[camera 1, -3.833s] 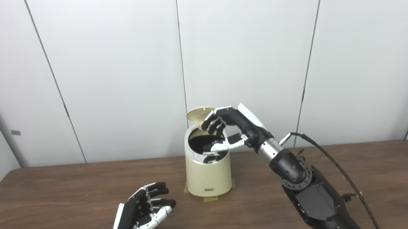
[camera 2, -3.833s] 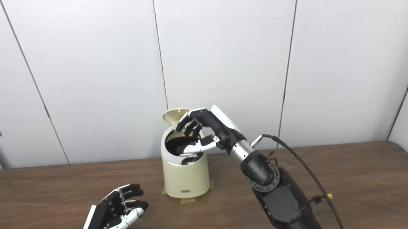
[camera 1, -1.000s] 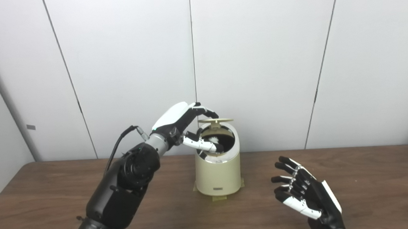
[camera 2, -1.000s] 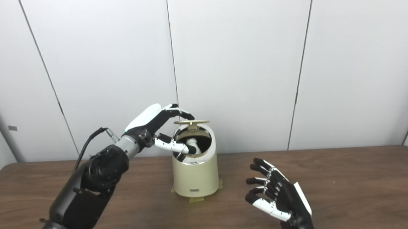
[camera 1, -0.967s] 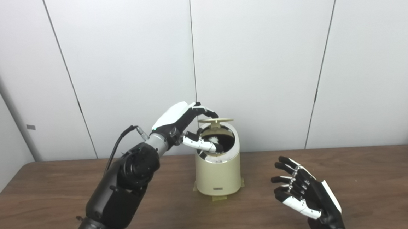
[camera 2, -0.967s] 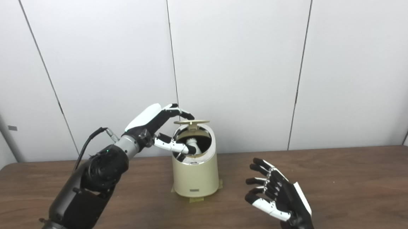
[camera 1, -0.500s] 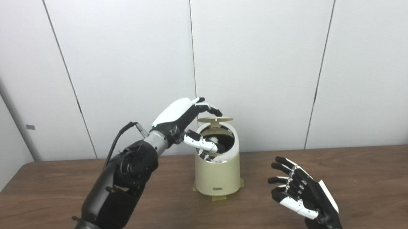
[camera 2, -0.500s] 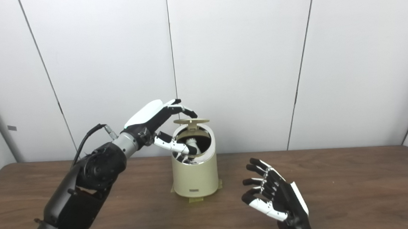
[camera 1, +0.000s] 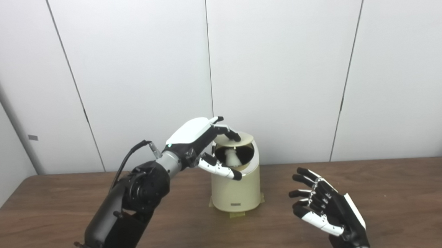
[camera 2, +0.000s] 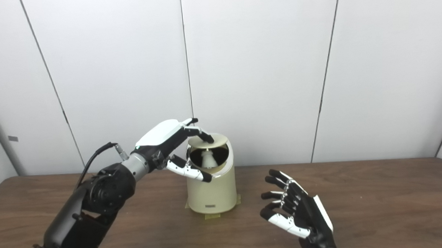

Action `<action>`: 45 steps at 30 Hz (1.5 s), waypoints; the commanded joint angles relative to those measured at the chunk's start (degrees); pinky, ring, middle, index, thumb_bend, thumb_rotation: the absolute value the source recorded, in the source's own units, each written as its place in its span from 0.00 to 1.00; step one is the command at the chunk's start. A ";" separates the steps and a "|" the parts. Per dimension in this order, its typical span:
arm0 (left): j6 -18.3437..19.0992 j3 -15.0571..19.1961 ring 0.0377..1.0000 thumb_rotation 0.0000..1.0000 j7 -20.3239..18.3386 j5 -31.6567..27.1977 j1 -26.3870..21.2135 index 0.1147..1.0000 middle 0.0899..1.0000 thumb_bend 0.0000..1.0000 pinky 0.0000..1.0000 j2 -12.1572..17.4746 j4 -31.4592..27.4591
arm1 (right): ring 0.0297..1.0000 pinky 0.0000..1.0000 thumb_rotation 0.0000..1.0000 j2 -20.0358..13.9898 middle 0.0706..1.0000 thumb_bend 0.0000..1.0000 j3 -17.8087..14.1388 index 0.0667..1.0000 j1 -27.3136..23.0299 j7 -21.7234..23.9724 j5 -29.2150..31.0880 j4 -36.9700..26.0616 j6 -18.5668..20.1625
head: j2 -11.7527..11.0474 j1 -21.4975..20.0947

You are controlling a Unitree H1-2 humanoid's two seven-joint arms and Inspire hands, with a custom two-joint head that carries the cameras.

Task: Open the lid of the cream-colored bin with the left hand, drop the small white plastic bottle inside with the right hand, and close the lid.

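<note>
The cream-colored bin (camera 1: 235, 190) stands upright on the brown table, taped down at its base. Its round lid (camera 1: 241, 139) is tilted partway down over the mouth. Through the opening I see the small white plastic bottle (camera 1: 230, 158) inside the bin. My left hand (camera 1: 200, 138) is beside the top left of the bin, its fingertips (camera 1: 234, 135) resting on the lid and its thumb hanging in front of the rim; it grips nothing. My right hand (camera 1: 328, 209) hovers open near the table's front right, fingers spread, empty.
The wooden table (camera 1: 402, 205) runs the width of the view. White wall panels (camera 1: 278, 59) stand just behind the bin. A black cable (camera 1: 129, 160) loops off my left wrist.
My left hand's fingers have come onto the lid and pushed it from wider open to tilted lower. Its thumb has left the bin's opening. The right hand has moved away from the bin.
</note>
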 commanded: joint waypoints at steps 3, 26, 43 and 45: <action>-1.22 -0.45 0.99 0.39 0.58 3.17 -2.61 0.71 0.74 1.00 1.00 1.52 -1.64 | 0.63 0.50 0.37 0.07 0.79 0.88 0.15 0.80 -1.58 -0.70 -0.49 -2.92 0.02 | 0.31 -0.12; -3.78 -4.93 0.95 0.36 -2.76 11.24 0.94 0.68 0.71 1.00 1.00 1.89 -2.89 | 0.64 0.49 0.37 0.45 0.80 0.90 0.21 0.80 -1.77 -0.30 0.02 -4.04 1.42 | 2.26 -0.12; -1.72 -6.83 0.99 0.36 -4.16 13.45 2.71 0.71 0.74 1.00 1.00 1.59 -2.72 | 0.62 0.48 0.37 0.22 0.80 0.91 0.17 0.80 -1.79 -0.37 0.87 -4.17 1.33 | 2.40 -0.42; -1.20 -5.57 0.99 0.37 -3.71 13.03 2.94 0.72 0.74 0.99 1.00 1.80 -4.73 | 0.62 0.48 0.37 0.18 0.80 0.91 0.13 0.80 -1.77 -0.31 0.95 -4.03 1.17 | 2.39 -0.34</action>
